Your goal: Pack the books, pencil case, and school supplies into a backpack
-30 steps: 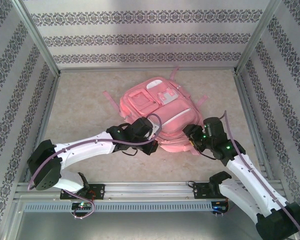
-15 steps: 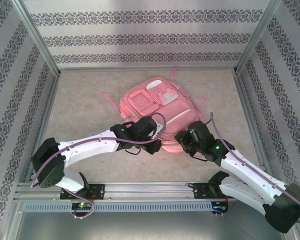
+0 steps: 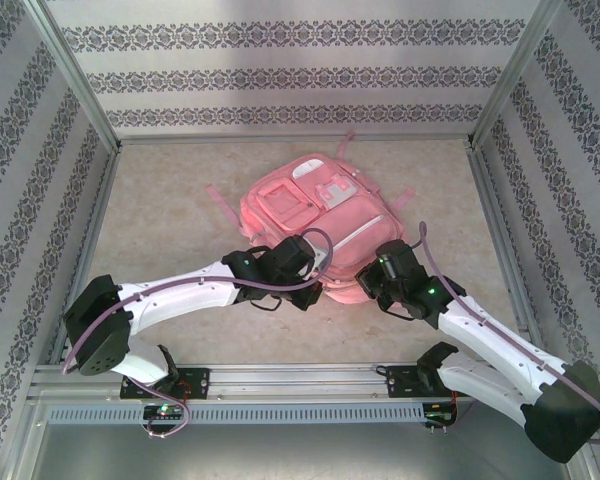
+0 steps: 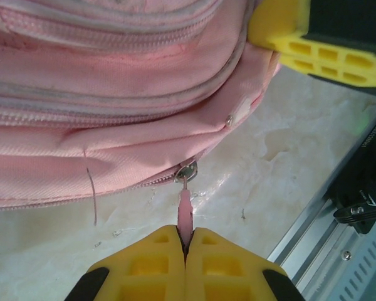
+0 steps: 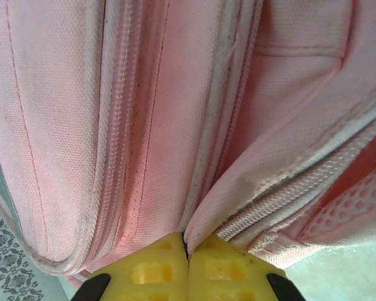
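The large pink fabric backpack (image 3: 310, 215) lies flat, front pockets up, in the middle of the table, its near edge between the two arms. The left gripper (image 4: 185, 241) has its yellow jaws pressed fully together on the thin pink zip pull (image 4: 185, 210), which hangs from a small metal slider (image 4: 187, 169) at the bag's lower seam. The right gripper (image 5: 187, 246) is also closed tight, pinching a fold of the backpack's fabric beside a zip track (image 5: 282, 194). In the left wrist view, one yellow finger of the right gripper (image 4: 301, 37) sits against the bag's corner, so both arms crowd the same near edge and cover it from above. A loose dark thread (image 4: 91, 188) dangles from the fabric, and purple cables (image 3: 320, 240) loop over the wrists. Thin pink straps (image 3: 220, 195) splay out onto the table from the bag's sides, and a white patch (image 3: 332, 190) sits on its front. The pale, marbled beige tabletop (image 3: 160, 220) is ringed by aluminium frame rails (image 3: 280, 378), and walls papered in grey damask bands (image 3: 300, 75) close in three sides.
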